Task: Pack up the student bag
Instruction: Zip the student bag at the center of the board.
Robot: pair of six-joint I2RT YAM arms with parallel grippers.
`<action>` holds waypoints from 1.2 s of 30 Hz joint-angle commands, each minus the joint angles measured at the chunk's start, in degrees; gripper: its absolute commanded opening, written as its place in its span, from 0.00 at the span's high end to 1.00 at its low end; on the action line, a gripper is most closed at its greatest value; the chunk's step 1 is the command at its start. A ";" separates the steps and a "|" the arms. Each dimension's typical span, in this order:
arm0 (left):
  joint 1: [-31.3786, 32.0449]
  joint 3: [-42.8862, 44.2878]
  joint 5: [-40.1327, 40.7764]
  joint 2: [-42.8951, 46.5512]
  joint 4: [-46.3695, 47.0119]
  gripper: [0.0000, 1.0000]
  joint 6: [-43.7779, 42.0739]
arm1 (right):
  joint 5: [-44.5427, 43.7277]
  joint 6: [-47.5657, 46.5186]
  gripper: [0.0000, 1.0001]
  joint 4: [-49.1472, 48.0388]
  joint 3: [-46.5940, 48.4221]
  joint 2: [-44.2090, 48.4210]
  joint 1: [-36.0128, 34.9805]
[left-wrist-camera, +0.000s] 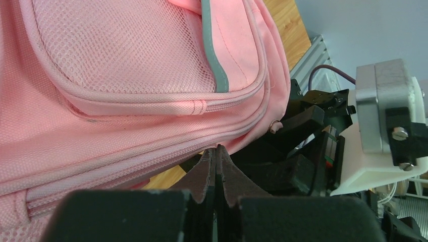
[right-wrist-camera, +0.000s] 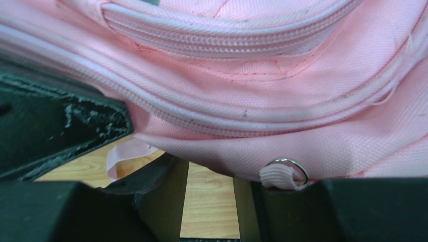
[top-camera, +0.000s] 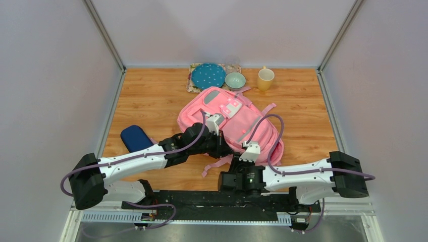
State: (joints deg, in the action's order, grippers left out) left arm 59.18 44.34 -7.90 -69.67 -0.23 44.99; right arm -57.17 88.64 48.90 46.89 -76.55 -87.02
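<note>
The student bag (top-camera: 229, 121), a pink backpack with grey zip trims, lies flat on the wooden table. My left gripper (top-camera: 221, 145) is at its near edge. In the left wrist view its jaws (left-wrist-camera: 217, 151) are pressed together, tips touching the bag's (left-wrist-camera: 126, 75) lower seam, with nothing visible between them. My right gripper (top-camera: 243, 160) is at the same near edge, just to the right. In the right wrist view the right gripper (right-wrist-camera: 211, 174) has its jaws apart with bare wood between them. The bag's (right-wrist-camera: 252, 101) rim hangs over the fingertips, and a metal ring (right-wrist-camera: 286, 170) on a pink loop sits beside the right finger.
A navy-blue pouch (top-camera: 135, 137) lies left of the bag beside the left arm. At the back stand a blue dotted plate (top-camera: 208, 75), a teal bowl (top-camera: 235, 80), a clear glass (top-camera: 232, 64) and a yellow mug (top-camera: 265, 79). A loose pink strap (top-camera: 214, 166) trails toward the near edge.
</note>
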 commanded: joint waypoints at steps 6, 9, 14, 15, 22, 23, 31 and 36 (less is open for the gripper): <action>0.50 3.48 -3.00 2.26 7.44 1.00 -0.08 | -5.06 -2.07 0.65 0.67 2.77 -3.42 3.53; 0.50 3.48 -3.26 2.17 7.44 1.00 -0.08 | -4.80 -3.12 0.73 -0.03 2.68 -4.22 4.31; 0.50 2.95 -3.44 2.34 7.61 1.00 0.01 | -5.15 -5.49 0.94 -0.83 2.59 -3.69 5.02; 0.50 2.95 -3.26 2.43 7.61 1.00 0.01 | -4.97 -5.67 1.00 -0.92 2.41 -3.43 5.02; 0.50 2.42 -2.03 3.31 6.74 1.00 -0.61 | -3.57 -6.90 1.00 -2.67 -0.83 0.43 5.02; 0.59 2.25 -1.77 3.40 6.65 1.00 -0.78 | -2.43 -7.95 1.00 -4.33 -1.88 2.44 5.02; 0.50 -3.72 2.80 7.52 3.56 0.69 -2.98 | 3.73 -16.56 1.00 -16.91 -12.16 15.19 5.02; 0.67 -12.25 3.59 11.13 7.08 0.52 0.96 | 7.06 -20.17 1.00 -21.48 -14.63 21.26 5.02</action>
State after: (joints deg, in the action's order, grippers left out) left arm 59.51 36.62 -5.89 -61.23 3.90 43.62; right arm -49.56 72.95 34.61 33.26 -59.18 -82.39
